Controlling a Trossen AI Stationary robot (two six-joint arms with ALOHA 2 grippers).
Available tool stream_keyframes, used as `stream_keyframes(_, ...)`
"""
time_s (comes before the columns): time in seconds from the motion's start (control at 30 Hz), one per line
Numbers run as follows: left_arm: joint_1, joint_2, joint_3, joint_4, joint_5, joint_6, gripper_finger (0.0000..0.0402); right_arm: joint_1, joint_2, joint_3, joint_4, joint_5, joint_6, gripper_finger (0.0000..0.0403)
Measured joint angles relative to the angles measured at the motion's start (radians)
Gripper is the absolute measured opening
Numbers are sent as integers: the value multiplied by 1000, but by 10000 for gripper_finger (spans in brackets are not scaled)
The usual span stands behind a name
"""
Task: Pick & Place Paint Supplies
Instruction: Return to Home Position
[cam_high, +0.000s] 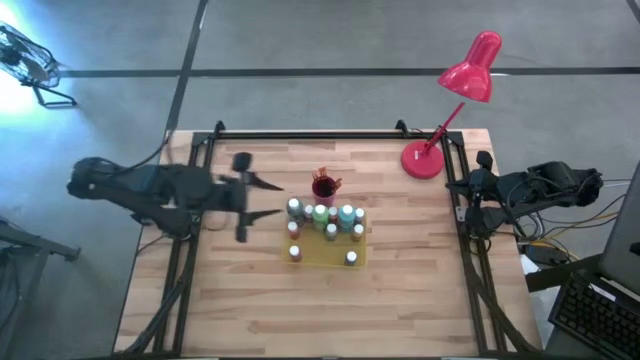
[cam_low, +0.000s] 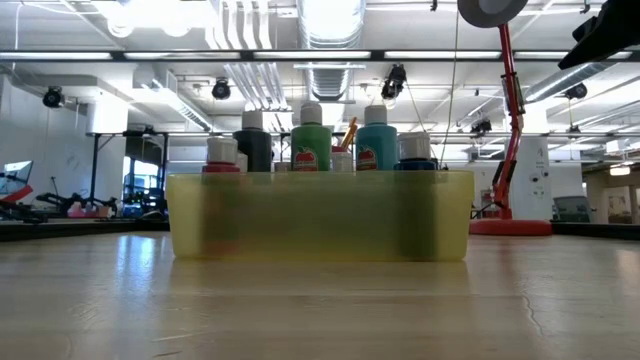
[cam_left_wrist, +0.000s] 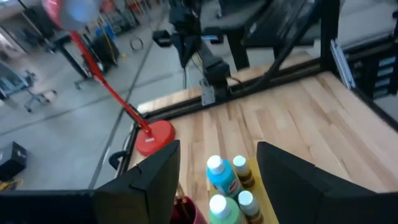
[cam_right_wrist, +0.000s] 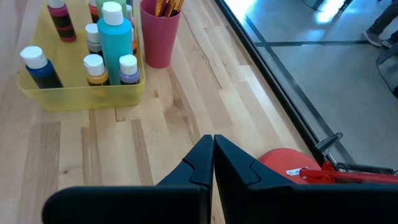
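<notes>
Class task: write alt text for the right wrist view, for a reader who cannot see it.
A yellow bin holds upright paint bottles on a wooden table, with a pink cup of brushes beside it. In the foreground the right gripper is shut and empty, next to a red lamp base.

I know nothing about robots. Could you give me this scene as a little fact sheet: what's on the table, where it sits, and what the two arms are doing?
Surface: light wooden table
Centre: flat yellow plastic tray holding upright small white-capped paint bottles
Beside tray: magenta cup holding orange-tipped brushes
Far right corner: red desk lamp
Left arm: left gripper left of tray, fingers open, empty
Right arm: right gripper by table's right edge, fingers shut, empty
</notes>
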Motion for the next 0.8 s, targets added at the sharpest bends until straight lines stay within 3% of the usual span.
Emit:
stream_keyframes(0.2, 0, -322, -334, 201, 11, -12, 218, 0, 0, 0, 0, 0, 0, 8)
stream_keyframes(0.43, 0, -599, -622, 271, -4, -58, 218, 0, 0, 0, 0, 0, 0, 8)
stream_keyframes(0.63, 1, -776, -802, 311, -83, -95, 218, 0, 0, 0, 0, 0, 0, 8)
stream_keyframes(0.8, 1, -892, -915, 309, -83, -134, 218, 0, 0, 0, 0, 0, 0, 8)
